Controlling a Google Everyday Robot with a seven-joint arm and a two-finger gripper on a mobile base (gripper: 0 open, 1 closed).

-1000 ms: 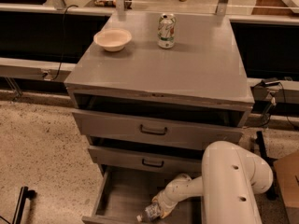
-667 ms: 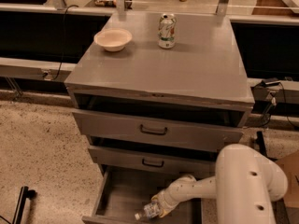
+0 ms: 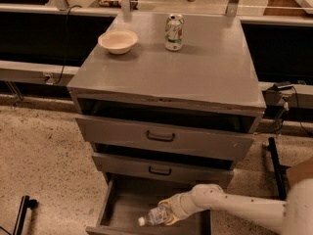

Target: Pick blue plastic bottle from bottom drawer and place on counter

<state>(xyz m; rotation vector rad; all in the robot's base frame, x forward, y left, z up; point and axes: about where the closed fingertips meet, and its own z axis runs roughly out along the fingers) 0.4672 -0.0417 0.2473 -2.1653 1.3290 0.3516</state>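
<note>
The step in hand is the grasp inside the bottom drawer (image 3: 122, 204), which is standing pulled out at the foot of the cabinet. The bottle (image 3: 155, 215) is held on its side above the drawer floor near the front edge. To its right, the gripper (image 3: 168, 213) is reaching in low, and its yellowish fingers appear to be pinching the bottle's base end from either side. The white arm (image 3: 234, 209) is stretching away to the right.

The bottle's long axis is running roughly left to right across the drawer, tilting slightly toward the front. Its white cap is pointing left and its base is sitting in the gripper.

The next move, as I judge it, is calling for more lift. The bottle needs drawing out toward the front so it is clearing the middle drawer (image 3: 161, 168) jutting above, then carrying up to the counter (image 3: 195, 67). There, a bowl (image 3: 118, 40) is sitting at the left rear and a can (image 3: 174, 32) is standing just right of it, so the bare front area is looking the safer landing spot.
</note>
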